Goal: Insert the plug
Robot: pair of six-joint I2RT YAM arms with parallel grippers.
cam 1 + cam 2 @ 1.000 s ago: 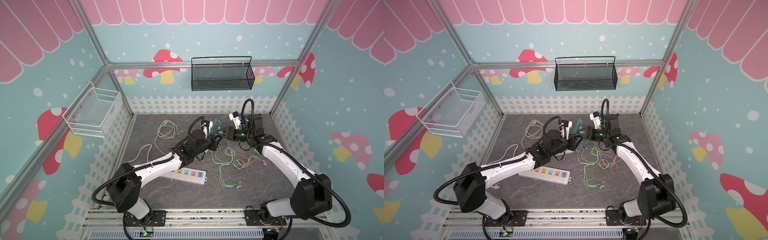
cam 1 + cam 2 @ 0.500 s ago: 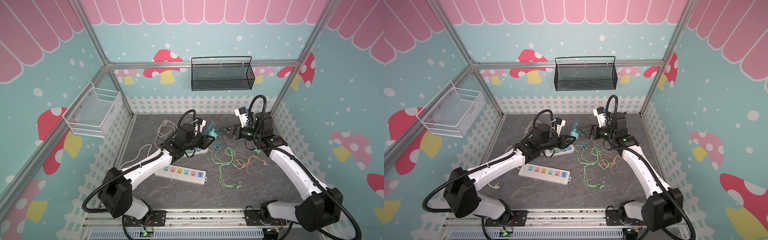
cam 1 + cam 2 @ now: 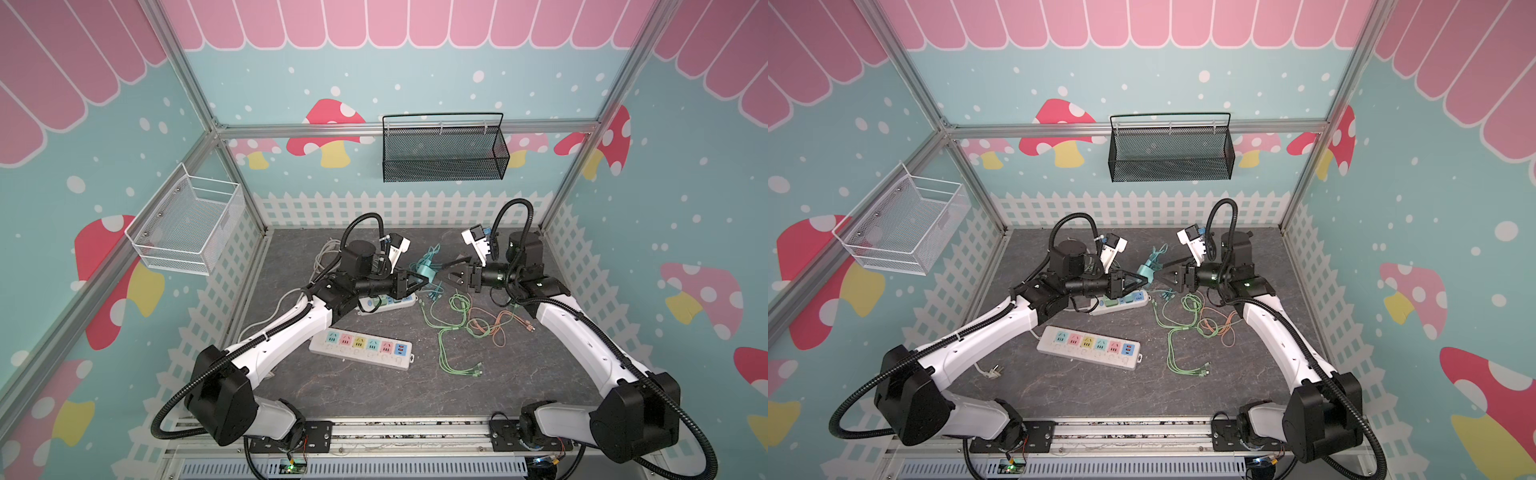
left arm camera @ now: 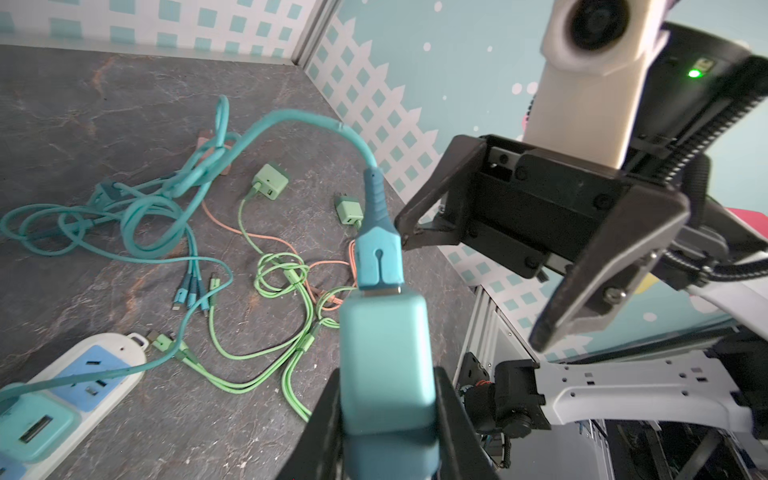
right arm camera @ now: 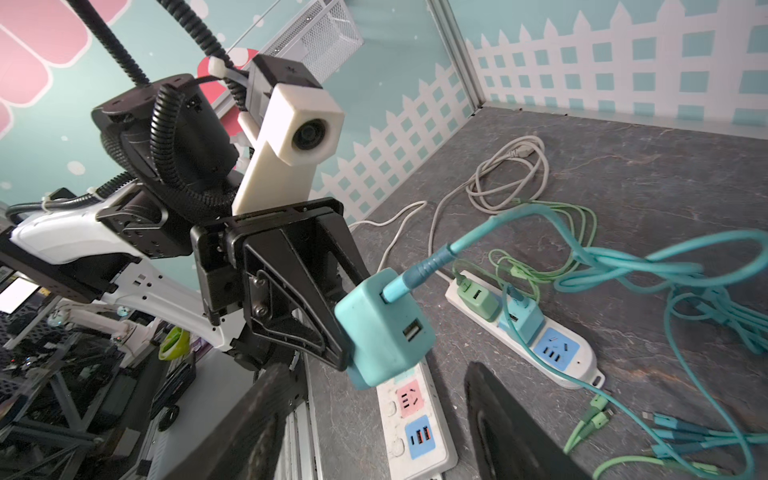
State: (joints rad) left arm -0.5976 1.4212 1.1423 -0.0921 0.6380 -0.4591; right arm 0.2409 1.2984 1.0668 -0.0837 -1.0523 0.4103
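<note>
Left gripper [image 3: 422, 279] was clamped on the teal charger [image 4: 384, 361], teal cable [image 4: 291, 118] plugged into it, held in the air over the far power strip [image 3: 390, 302], mid-scene. Right gripper [image 3: 449, 272] had its jaws apart just right of it, holding nothing.

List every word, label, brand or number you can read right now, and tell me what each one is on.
No text is readable in any view.
Teal charger: plain faces, no print visible.
Long power strip: coloured sockets only; any fine marks too small to read.
Short power strip: no lettering visible.
Right arm: a green light, no label readable.
</note>
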